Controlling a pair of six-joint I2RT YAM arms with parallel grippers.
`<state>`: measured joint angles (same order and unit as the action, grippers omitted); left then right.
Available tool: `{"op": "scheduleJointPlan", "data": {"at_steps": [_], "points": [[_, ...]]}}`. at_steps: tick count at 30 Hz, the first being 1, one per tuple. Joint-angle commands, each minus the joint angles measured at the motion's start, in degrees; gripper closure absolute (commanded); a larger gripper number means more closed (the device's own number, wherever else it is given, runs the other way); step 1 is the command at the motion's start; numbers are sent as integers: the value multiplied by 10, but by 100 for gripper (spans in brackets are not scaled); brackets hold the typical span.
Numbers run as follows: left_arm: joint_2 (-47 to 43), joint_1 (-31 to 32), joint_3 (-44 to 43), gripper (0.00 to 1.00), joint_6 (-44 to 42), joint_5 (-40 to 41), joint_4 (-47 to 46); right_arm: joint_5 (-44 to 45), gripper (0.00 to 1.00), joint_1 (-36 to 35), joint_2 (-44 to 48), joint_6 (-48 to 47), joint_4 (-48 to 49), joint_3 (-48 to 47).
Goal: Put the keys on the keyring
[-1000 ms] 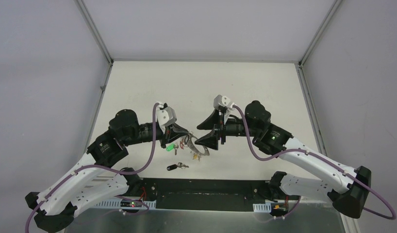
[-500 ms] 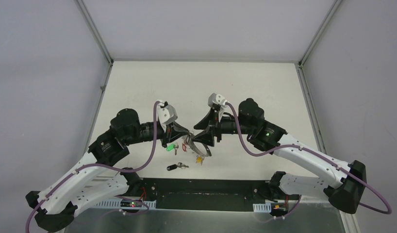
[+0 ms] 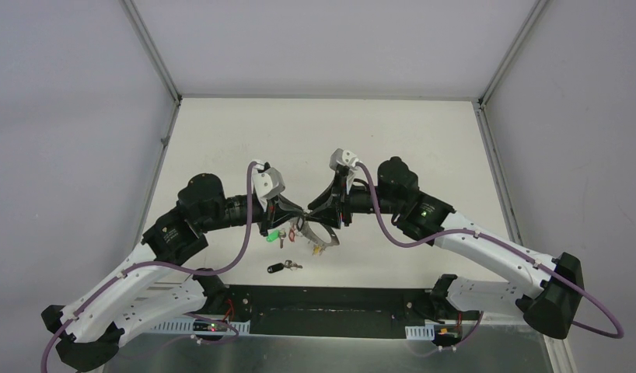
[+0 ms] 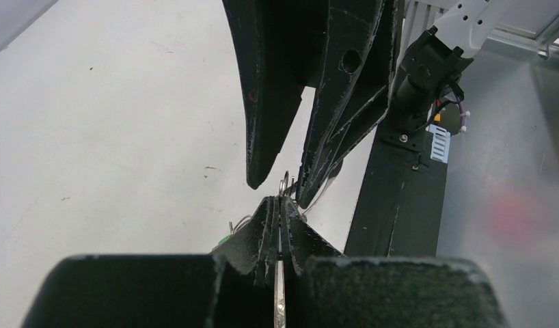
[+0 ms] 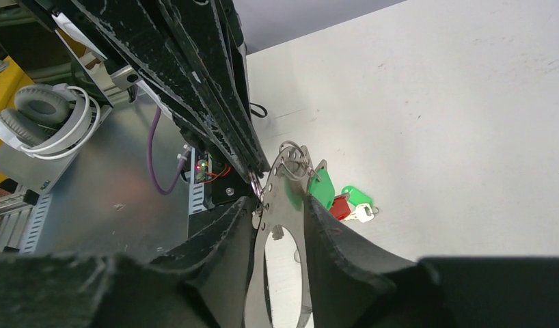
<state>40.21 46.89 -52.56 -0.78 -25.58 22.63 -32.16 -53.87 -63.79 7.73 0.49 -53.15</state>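
Note:
The keyring (image 3: pixel 327 238) is a flat grey metal ring held up between my two grippers. My left gripper (image 3: pixel 297 221) is shut on it. The left wrist view shows the ring edge-on (image 4: pixel 279 294) between the left gripper's (image 4: pixel 280 203) closed jaws. My right gripper (image 3: pixel 321 217) is open and straddles the ring's (image 5: pixel 285 205) top end, its fingertips (image 4: pixel 260 179) on either side. Green (image 5: pixel 322 188) and red (image 5: pixel 339 206) caps hang by the ring. A green-capped key (image 3: pixel 272 235) shows below the left gripper. The black-capped key (image 3: pixel 277 269) lies on the table, nearer the arm bases.
A yellow-capped key (image 3: pixel 321 250) hangs or lies just below the ring. The black base plate (image 3: pixel 330 299) runs along the table's near edge. Grey walls close in the left, right and far sides.
My right gripper has moved left to the left gripper and its fingers now sit around the ring. Its jaws look narrower. The left gripper and black key have not moved.

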Motion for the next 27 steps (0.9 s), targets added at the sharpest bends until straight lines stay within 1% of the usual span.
{"op": "scheduleJointPlan", "data": {"at_steps": [1,4,6,7,11,13,17,18,19,24,25,27], "points": [[-2,4,-4,100,6,-11,-52,8,59,1,4,2,32,-28],[-3,3,-3,100,6,-12,-52,5,53,1,7,1,36,-26],[-2,4,-3,100,6,-12,-52,1,53,2,9,-1,42,-24],[-2,4,-2,100,6,-12,-52,-1,54,2,8,-1,44,-24],[-2,3,-1,100,6,-14,-54,-5,65,2,3,0,45,-25],[-1,3,-1,100,7,-14,-54,-7,72,2,1,3,46,-25],[-1,4,0,100,6,-13,-54,-8,92,2,-4,7,48,-28],[-1,4,0,100,6,-13,-54,-7,98,1,-5,7,50,-28],[-1,3,0,100,6,-14,-53,-8,100,2,-4,7,51,-27],[-4,4,0,100,6,-22,-54,-11,100,1,7,6,64,-14],[-6,4,0,94,7,-21,-54,-11,100,1,9,6,65,-10],[-12,4,-1,73,14,-8,-53,-9,100,3,15,7,63,-2]]}}
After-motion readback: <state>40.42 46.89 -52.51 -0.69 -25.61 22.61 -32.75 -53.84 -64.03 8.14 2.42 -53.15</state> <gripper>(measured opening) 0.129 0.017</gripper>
